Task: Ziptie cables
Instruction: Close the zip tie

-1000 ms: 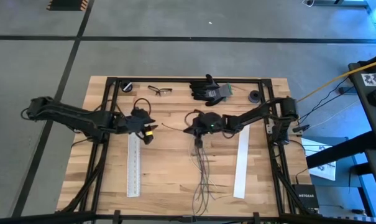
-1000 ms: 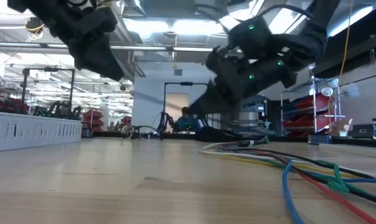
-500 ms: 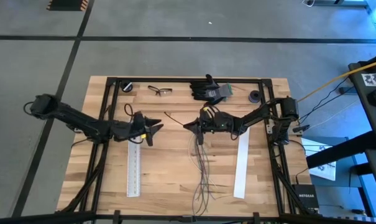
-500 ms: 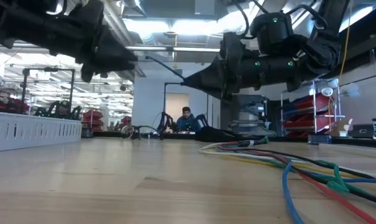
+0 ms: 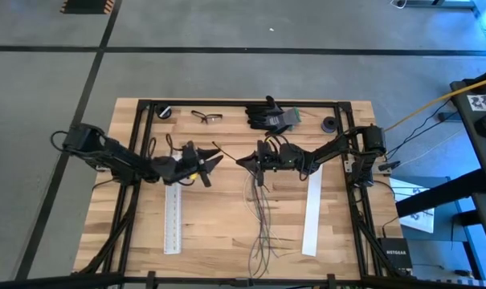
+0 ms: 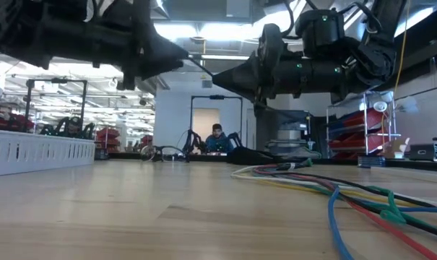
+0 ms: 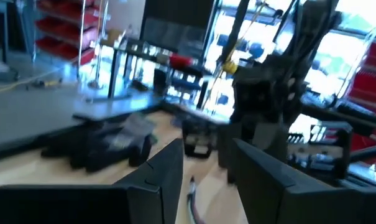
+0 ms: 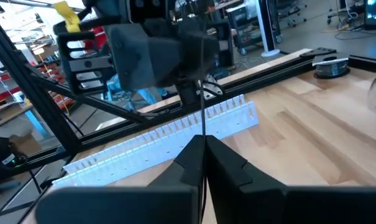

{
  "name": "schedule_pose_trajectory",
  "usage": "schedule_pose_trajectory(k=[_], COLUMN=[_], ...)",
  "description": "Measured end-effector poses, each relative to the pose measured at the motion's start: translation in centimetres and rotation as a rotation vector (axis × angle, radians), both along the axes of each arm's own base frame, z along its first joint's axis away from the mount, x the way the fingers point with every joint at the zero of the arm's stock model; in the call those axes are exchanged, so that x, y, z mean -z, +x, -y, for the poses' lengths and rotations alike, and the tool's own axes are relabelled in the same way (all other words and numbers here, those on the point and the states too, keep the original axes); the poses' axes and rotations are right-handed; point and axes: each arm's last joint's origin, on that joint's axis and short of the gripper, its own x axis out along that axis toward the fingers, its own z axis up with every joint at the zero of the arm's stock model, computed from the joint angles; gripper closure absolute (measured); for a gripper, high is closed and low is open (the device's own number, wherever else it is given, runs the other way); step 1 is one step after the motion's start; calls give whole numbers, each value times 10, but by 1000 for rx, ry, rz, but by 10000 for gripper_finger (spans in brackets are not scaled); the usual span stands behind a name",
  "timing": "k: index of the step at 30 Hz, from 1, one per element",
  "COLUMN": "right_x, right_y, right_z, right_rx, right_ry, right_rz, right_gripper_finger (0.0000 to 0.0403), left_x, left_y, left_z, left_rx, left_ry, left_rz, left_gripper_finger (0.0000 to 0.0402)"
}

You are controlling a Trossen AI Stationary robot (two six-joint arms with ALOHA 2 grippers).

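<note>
My right gripper (image 5: 241, 160) points level toward the table's left, above the middle of the table, shut on a thin dark zip tie (image 8: 202, 106). The tie reaches out to my left gripper (image 5: 217, 159), which faces it level with its fingers apart. In the left wrist view a thin strand (image 7: 191, 186) shows in the gap between the fingers. The cables (image 5: 261, 217) lie on the table below my right gripper. Their joined end (image 5: 257, 178) is under it, and the wires splay toward the near edge. My right gripper pinches the zip tie between its two fingertips (image 8: 204, 132). The fingers come level from the table's right. The tie sticks out past them toward my left gripper, clear of the table. My left gripper: I cannot tell whether it touches the tie.
Two long white strips (image 5: 173, 217) (image 5: 312, 210) lie on either side of the cables. Black gloves (image 5: 271, 116), safety glasses (image 5: 206, 117) and two small black round parts (image 5: 166, 111) (image 5: 329, 124) sit along the far edge. Black frame rails (image 5: 138, 144) border the work area.
My left gripper has moved toward the table's right, closer to my right gripper, rising a little and tipping from pointing down to level. My right gripper has tipped up from slanting down to level, and the tie has risen with it. The cables have stayed on the table.
</note>
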Motion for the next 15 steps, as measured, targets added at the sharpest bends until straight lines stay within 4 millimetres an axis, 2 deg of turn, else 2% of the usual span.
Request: schedule_pose_trajectory(k=[15], right_x=[-1], right_y=[0], right_z=[0], right_rx=[-10], right_ry=[-7], right_rz=[7], right_gripper_finger=[403], left_x=[-2], left_y=[2], left_z=[-11], left_rx=[-17], left_ry=[-17], left_rz=[35], left_gripper_finger=[284])
